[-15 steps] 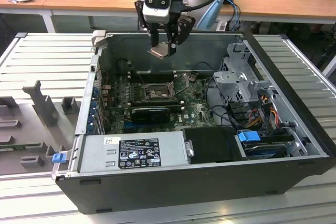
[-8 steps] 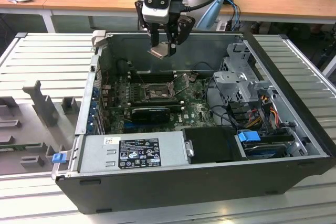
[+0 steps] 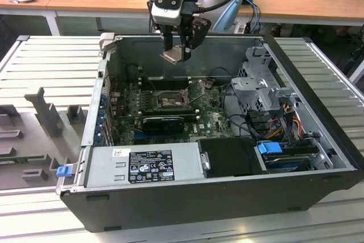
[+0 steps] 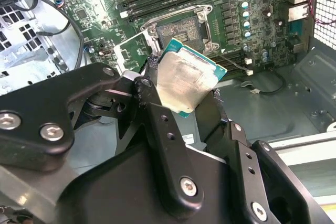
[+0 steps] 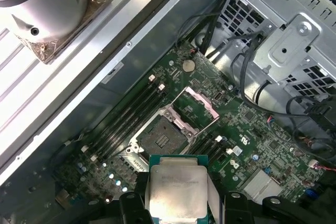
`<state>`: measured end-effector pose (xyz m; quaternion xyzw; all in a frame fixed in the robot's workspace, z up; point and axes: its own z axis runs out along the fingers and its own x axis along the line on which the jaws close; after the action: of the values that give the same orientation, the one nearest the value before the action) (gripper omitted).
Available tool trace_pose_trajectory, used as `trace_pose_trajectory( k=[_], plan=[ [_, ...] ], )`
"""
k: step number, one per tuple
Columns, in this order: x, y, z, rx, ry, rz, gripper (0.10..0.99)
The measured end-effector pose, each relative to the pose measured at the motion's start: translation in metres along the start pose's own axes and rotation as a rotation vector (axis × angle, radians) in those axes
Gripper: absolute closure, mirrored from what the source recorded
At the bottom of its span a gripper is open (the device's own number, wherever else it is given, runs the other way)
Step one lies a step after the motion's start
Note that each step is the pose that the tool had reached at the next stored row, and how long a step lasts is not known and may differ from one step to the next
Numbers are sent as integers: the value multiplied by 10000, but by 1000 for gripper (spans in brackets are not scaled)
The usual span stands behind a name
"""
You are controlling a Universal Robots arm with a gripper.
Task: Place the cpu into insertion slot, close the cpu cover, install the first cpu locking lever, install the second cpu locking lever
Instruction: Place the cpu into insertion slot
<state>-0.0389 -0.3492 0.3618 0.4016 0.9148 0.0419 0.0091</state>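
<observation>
Step in hand: placing the cpu. The hand (image 3: 178, 53) is clenched on the cpu (image 5: 176, 187), gripping it by opposite edges, well above the open computer case (image 3: 187, 206). The insertion slot (image 5: 161, 137) lies bare on the board below, and the cpu cover (image 5: 197, 103) stands swung up beside it. Seating would call for squaring the chip to the socket rim and a flat, gentle descent.

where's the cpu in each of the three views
exterior view: the cpu is held in the tool above the open case.
second wrist view: the cpu, silver top showing, is gripped by the black tool, near the insertion slot.
first wrist view: the cpu is in the tool, close to the insertion slot.
shared landmark: the insertion slot, the empty square socket on the green board.
</observation>
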Motion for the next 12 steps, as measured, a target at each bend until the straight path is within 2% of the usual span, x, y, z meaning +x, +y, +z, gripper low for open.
trace_pose_trajectory(
  k=[6, 10, 12],
  plan=[
    [0, 0, 4, -4, -13, 159, 557],
    [-1, -4, 46, 23, -48, 239, 557],
    [-1, -5, 60, 20, -69, 498, 557]
  ],
)
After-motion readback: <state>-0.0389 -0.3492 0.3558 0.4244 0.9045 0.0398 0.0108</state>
